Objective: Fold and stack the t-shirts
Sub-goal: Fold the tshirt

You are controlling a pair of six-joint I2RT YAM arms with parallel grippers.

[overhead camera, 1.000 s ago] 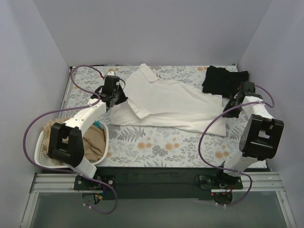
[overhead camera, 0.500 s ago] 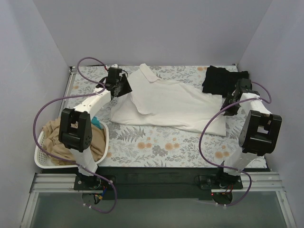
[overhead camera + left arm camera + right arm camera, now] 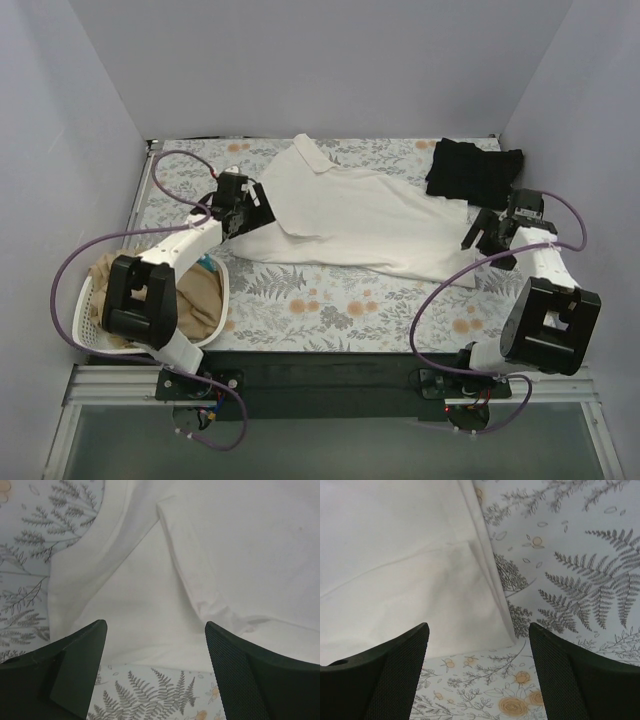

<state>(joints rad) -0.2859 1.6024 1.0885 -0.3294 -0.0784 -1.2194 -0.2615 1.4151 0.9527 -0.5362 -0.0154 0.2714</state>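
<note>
A white t-shirt (image 3: 350, 215) lies partly folded across the middle of the floral table, one layer turned over on itself. A black t-shirt (image 3: 470, 170) sits folded at the back right. A tan t-shirt (image 3: 190, 300) fills the basket at front left. My left gripper (image 3: 255, 212) hovers open at the white shirt's left edge; its wrist view shows the white t-shirt (image 3: 165, 570) ahead of the empty gripper (image 3: 156, 630). My right gripper (image 3: 480, 232) is open beside the shirt's right end, with the white t-shirt's corner (image 3: 420, 570) ahead of the gripper (image 3: 477, 630).
The white perforated laundry basket (image 3: 85, 325) stands at the front left beside my left arm. Grey walls close in the table on three sides. Purple cables loop off both arms. Floral cloth (image 3: 340, 305) covers the table in front of the white shirt.
Both grippers have opened and let go of the white shirt. The left gripper moved down and back from the rear; the right gripper drew back toward the front right. The shirt's folded layer now lies flat.
</note>
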